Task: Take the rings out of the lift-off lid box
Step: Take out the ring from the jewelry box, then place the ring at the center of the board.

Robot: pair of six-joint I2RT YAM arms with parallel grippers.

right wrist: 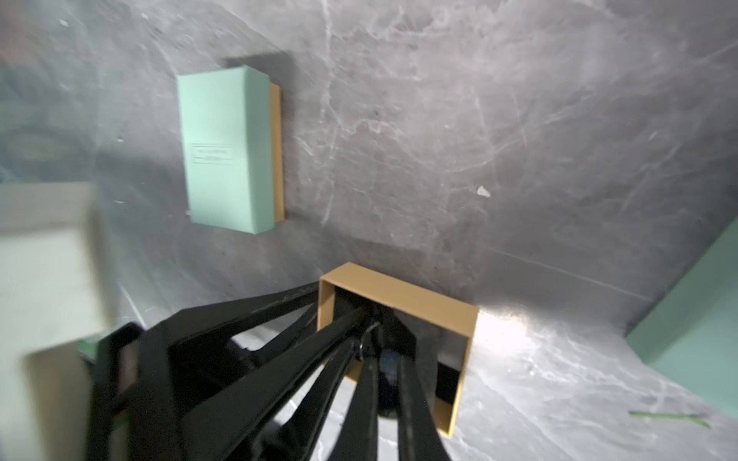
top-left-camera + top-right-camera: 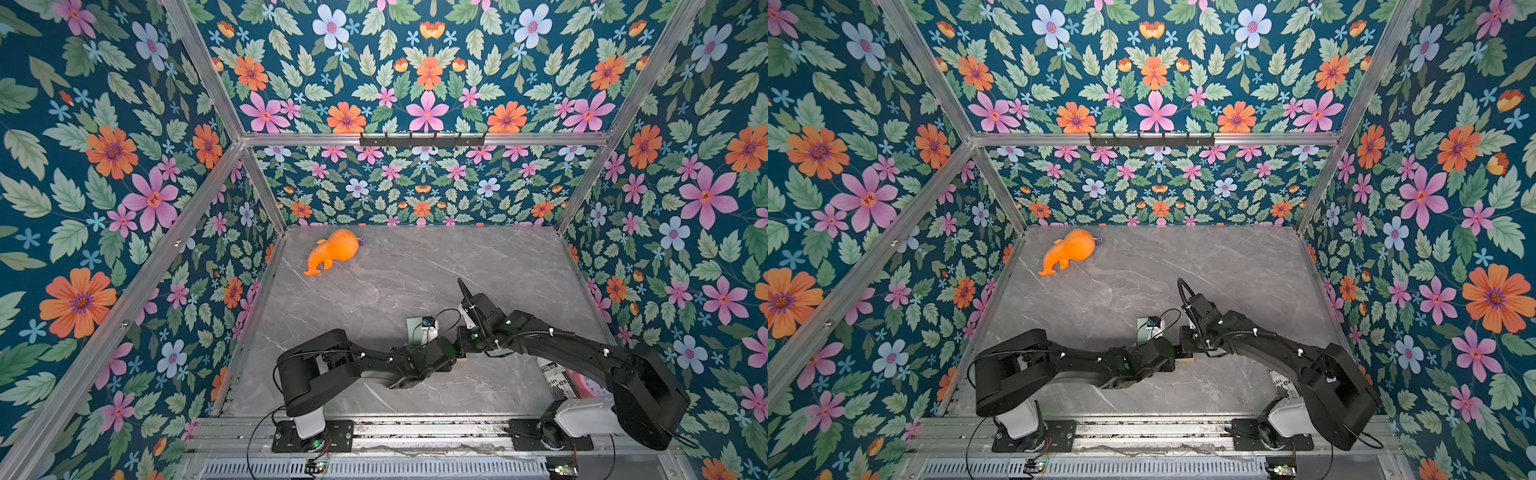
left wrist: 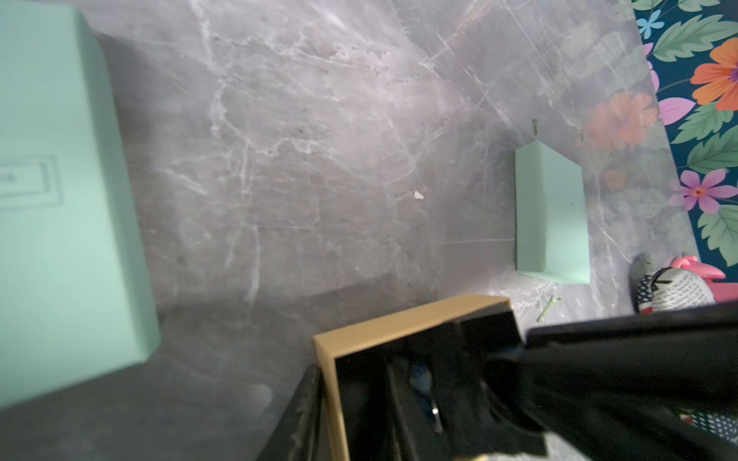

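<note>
Black on black: my right end effector [image 1: 379,333] is pressed together, tips deep in the open tan box [image 1: 403,297]; what it nips, I cannot tell. My left end effector [image 1: 325,297] pinches the box's side wall. Inside lie the rings [image 3: 436,414]. I judge them light, stiff and slippery, best pinched across the band. They show as a small blue patch and a silvery glint against the lining.
</note>
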